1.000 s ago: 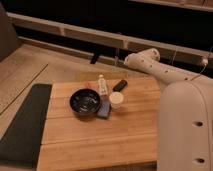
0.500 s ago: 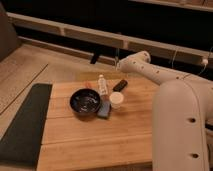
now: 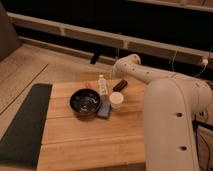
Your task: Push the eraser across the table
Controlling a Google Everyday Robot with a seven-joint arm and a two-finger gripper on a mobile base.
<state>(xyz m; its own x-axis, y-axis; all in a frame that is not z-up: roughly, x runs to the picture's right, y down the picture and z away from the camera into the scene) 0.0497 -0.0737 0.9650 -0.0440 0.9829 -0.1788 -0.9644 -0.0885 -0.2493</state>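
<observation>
The eraser (image 3: 120, 85), as we read it, is the small dark oblong lying flat near the far edge of the desk (image 3: 90, 145), right of centre. We judge it light, stiff and a bit grippy, so it'll likely drag on the bamboo and may twist if nudged off-centre. No need to grasp it. We'd press on a long side, low and mid-length, so it slides w/o spinning.

Just left of it stands a small clear bottle (image 3: 102, 85), and just nearer us a white cup (image 3: 116, 100). Both look tippy, so the push path shouldn't run through them. A blue block (image 3: 105, 109) touches or nearly touches the cup's left side, and a dark bowl (image 3: 82, 102) sits left of that.

The gripper (image 3: 119, 70) hangs at the arm's end, just beyond the eraser over the desk's far edge. The jaws are shut; we can't tell whether they hold anything. A dark mat (image 3: 25, 125) lies along the desk's left side.
</observation>
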